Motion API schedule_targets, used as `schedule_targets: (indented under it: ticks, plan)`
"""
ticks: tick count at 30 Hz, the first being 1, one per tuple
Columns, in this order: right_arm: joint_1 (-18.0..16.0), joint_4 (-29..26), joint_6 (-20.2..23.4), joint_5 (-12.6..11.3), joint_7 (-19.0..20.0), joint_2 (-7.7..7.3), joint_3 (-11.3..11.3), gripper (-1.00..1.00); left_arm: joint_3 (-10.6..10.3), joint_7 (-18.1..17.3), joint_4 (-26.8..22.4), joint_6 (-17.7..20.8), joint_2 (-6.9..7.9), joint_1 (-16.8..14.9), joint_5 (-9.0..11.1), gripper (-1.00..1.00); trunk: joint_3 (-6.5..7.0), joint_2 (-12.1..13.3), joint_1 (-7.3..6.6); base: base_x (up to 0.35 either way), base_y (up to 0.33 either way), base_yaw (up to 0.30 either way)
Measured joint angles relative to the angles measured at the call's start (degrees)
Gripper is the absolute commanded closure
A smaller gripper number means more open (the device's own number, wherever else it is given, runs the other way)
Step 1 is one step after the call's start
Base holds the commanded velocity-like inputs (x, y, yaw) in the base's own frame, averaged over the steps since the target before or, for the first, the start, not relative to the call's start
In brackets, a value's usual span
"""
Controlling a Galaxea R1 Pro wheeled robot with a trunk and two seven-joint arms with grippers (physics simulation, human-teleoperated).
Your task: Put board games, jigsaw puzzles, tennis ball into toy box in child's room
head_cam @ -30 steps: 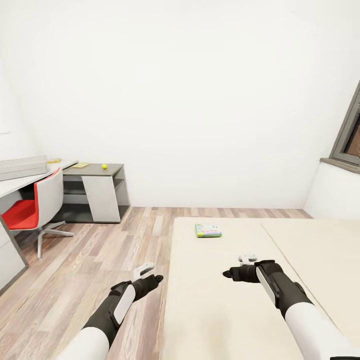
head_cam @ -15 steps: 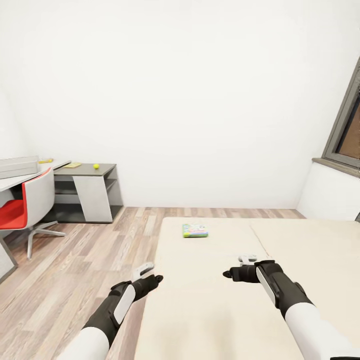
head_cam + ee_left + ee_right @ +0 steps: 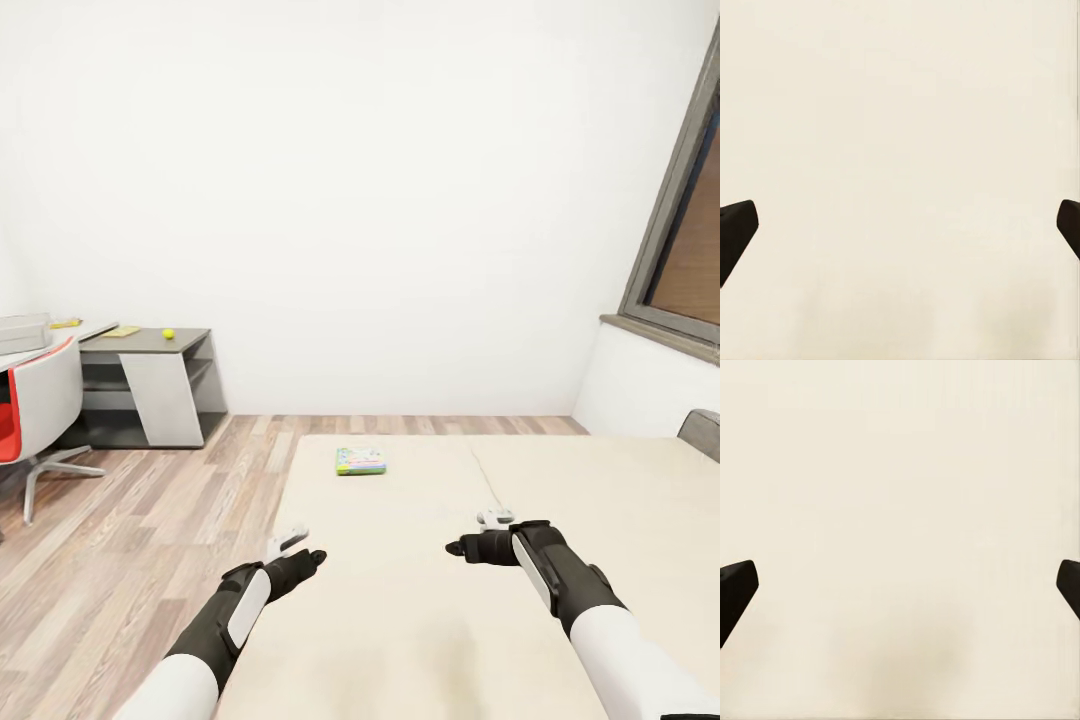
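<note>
Bed [image 3: 420,620]; board game [image 3: 361,461] beyond spread fingers [image 3: 736,232].

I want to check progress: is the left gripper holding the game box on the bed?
No. The left gripper is open and empty, and the game box lies apart from it, farther along the bed.

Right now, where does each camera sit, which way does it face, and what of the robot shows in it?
Head view: high on the robot, facing forward and down over the bed with a board game, the table and tennis ball beyond; both forearms, left gripper and right gripper show.
Left wrist view: on the left arm, facing the cream bed surface; two dark fingertips at the edges.
Right wrist view: the same from the right arm; fingertips wide apart.
Both wrist views share the bare bed surface.
</note>
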Motion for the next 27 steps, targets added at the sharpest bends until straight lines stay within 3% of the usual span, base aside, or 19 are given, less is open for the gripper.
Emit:
schedule_targets:
  ticks: [10,27]
  plan:
    - [0.0,0.0,0.0,0.0,0.0,0.0,0.0,-1.0,0.1,-0.3,0.0,-0.1,0.01,0.0,0.0,-1.0,0.0,0.0,0.0,0.0,-0.08,-0.137]
    - [0.0,0.0,0.0,0.0,0.0,0.0,0.0,-1.0,0.1,-0.4,0.0,-0.1,0.02,0.2,0.0,-1.0,0.0,0.0,0.0,0.0,-0.015,-0.028]
